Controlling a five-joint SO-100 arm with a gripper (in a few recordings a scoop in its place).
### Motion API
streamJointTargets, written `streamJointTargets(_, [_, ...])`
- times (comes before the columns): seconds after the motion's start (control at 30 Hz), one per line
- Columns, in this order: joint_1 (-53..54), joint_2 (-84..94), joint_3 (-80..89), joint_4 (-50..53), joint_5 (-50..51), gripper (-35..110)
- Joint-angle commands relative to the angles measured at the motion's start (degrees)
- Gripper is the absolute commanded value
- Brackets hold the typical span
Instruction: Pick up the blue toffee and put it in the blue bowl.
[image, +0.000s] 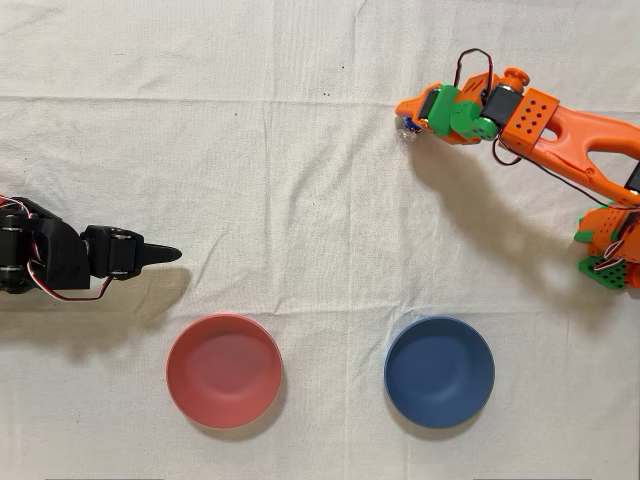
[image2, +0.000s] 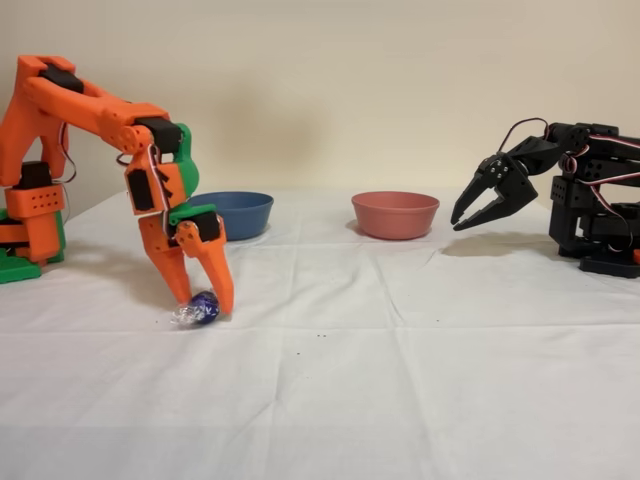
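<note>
The orange arm (image2: 70, 120) rises from its base at the left of the fixed view, bends at the elbow and points its wrist steeply down. The gripper (image2: 203, 302) is low at the table (image2: 400, 380), its two fingers (image2: 220, 275) a little apart and on either side of the blue toffee (image2: 204, 307). In the overhead view the arm reaches from the right edge toward the upper middle.

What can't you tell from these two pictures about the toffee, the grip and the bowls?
- Overhead view: the blue toffee is mostly hidden under the gripper.
- Fixed view: whether the gripper actually pinches the toffee or just straddles it; too small to tell.
- Fixed view: the blue bowl has its left side behind the orange arm, inside hidden by its rim.
</note>
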Motion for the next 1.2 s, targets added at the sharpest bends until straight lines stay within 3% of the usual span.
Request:
streamJointTargets(0.0, [-0.70,2.64,-1.41,-0.53,-0.18,26])
streamJointTargets(0.2, [-1.14,3.34,-0.88,-0.53,0.18,20])
streamJointTargets(0.67, [2.20,3.78,-0.18,-0.53,-1.76,28])
streamJointTargets(0.9, [2.46,3.25,-0.79,-0.62,-2.02,15])
streamJointTargets(1.17, [1.76,4.48,0.09,-0.62,-1.85,13])
